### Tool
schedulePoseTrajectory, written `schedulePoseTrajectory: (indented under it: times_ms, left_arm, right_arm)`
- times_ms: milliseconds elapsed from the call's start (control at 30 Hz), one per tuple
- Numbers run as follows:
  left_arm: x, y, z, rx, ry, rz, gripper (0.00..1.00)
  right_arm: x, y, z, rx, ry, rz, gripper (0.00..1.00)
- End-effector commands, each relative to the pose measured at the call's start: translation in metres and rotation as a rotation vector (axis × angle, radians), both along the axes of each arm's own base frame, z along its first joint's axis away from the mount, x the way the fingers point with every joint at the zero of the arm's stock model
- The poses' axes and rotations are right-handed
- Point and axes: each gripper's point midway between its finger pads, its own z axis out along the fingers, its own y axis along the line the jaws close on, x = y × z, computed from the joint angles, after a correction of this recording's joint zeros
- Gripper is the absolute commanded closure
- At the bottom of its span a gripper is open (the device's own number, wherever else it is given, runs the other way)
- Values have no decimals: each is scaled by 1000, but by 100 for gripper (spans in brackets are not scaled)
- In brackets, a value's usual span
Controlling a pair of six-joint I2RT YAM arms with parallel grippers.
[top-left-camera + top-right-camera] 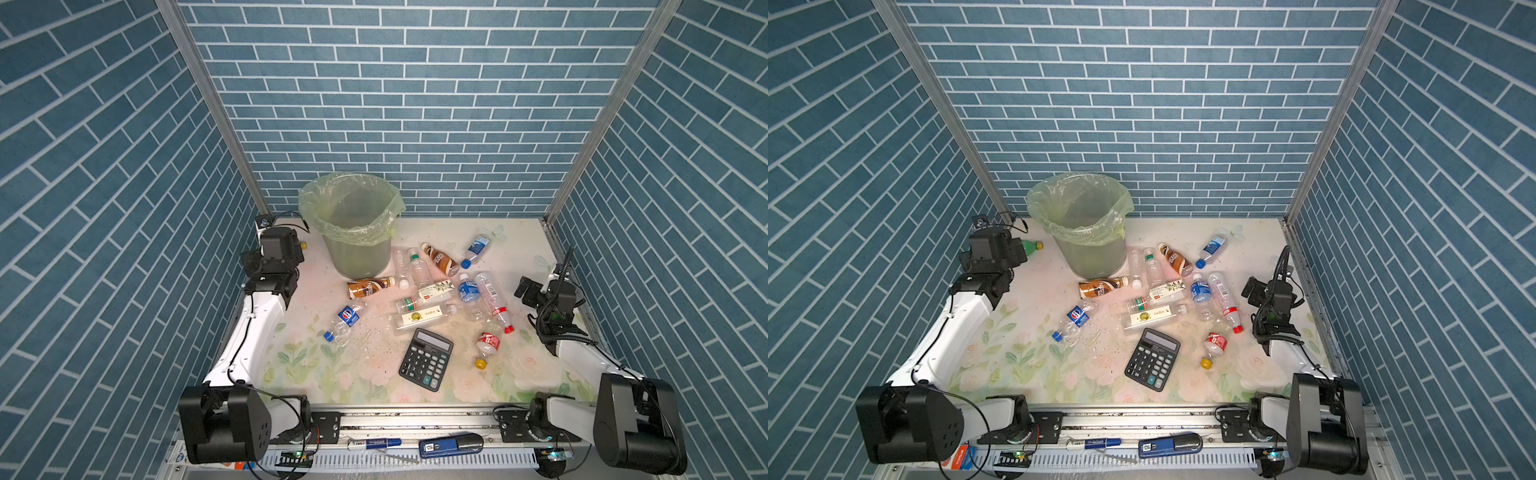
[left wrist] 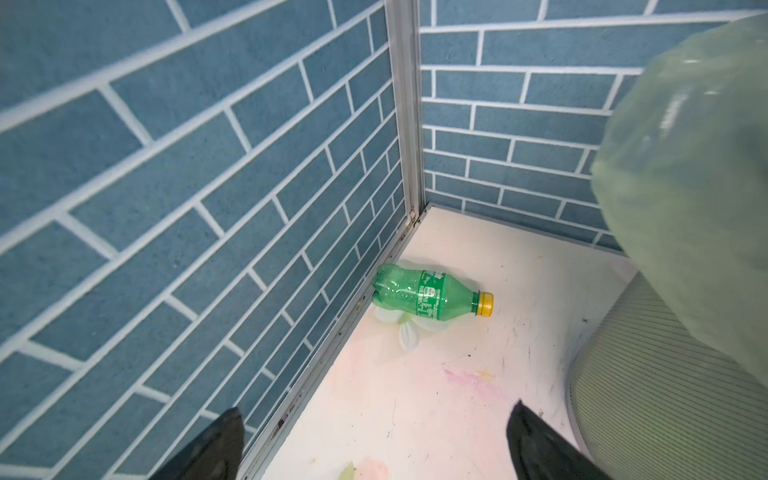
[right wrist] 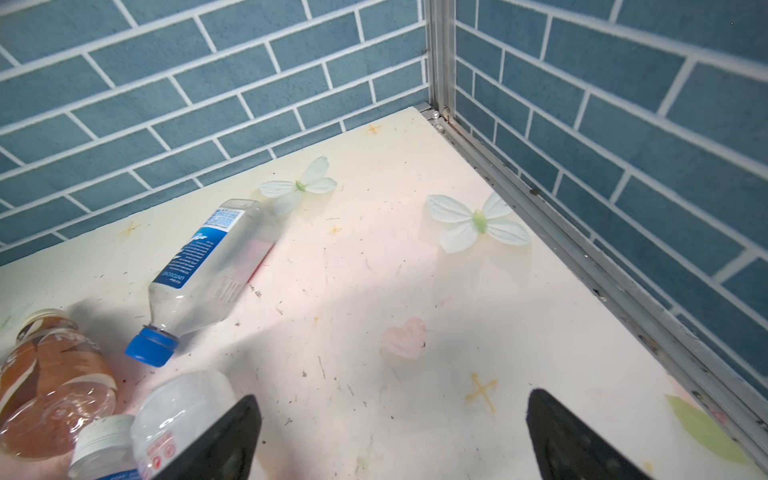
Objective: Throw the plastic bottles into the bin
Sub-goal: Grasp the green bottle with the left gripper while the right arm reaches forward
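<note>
Closest in both top views sat the left arm [image 1: 253, 332] and the right arm [image 1: 582, 357], one at each side of the table [image 1: 316, 374]. Most bottles [image 1: 428, 291] lay in a heap in the middle, many of them touching. The bin [image 1: 357, 259] stood at the back left, just beside the heap. I saw no bottle inside it. One black calculator [image 1: 426, 359] lay just in front of the heap. It was so near the bottles that it could get picked up by mistake.

From the left wrist, the left gripper [image 2: 374, 449] had its fingers [image 2: 220, 449] spread wide and held nothing. One green bottle [image 2: 428, 295] lay on its side in the back corner, right against the wall [image 2: 208, 208]. On the way in, a finger could bang the wall. The bottle was round, so a small push could roll it away. The bin was close by, and the arm could bump it.

From the right wrist, the right gripper [image 3: 390, 436] had its fingers [image 3: 232, 436] spread wide too, with nothing between them. One blue-cap bottle [image 3: 199, 266] lay ahead, with a brown bottle [image 3: 50, 374] near it. Grabbing one could knock the others. The bottles looked empty and light, so one could slip out. The bin was far from this arm, so a throw could miss.
</note>
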Motion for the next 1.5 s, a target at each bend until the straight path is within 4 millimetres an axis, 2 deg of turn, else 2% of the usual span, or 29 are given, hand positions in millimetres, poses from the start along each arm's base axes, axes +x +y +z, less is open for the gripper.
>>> schedulePoseTrajectory:
  times_ms: [0,133,233,333,433,500,600,700,800,967,1233,1467]
  left_arm:
    - [-9,1,-30,-204,105,16,1]
    - [-6,0,-50,-396,156,74,1]
    - [-1,-4,-67,-484,201,105,1]
    - [2,-5,-75,-563,182,147,1]
    - [6,-3,-83,-703,149,206,1]
    - [15,-4,-87,-784,128,220,1]
    - [32,-5,-93,-833,135,222,1]
    - [37,-1,-102,-874,151,287,1]
    - [52,-2,-105,-927,130,297,1]
    - [72,0,-121,-1013,101,371,1]
    - [112,11,-146,-1113,7,491,1]
    - [133,28,-158,-1095,-49,561,1]
  right_arm:
    - [13,27,29,30,-64,105,1]
    - [14,62,37,-84,-60,208,1]
    - [14,91,42,-126,-55,294,1]
    - [7,111,48,-156,-51,349,1]
    - [-1,126,60,-151,-57,393,1]
    - [-6,134,69,-165,-69,419,1]
    - [-9,143,82,-189,-78,451,1]
    - [-11,153,97,-201,-90,480,1]
    - [-11,162,109,-215,-96,508,1]
    - [-5,182,125,-222,-105,561,1]
    - [2,228,151,-276,-111,689,1]
    - [8,243,157,-297,-100,735,1]
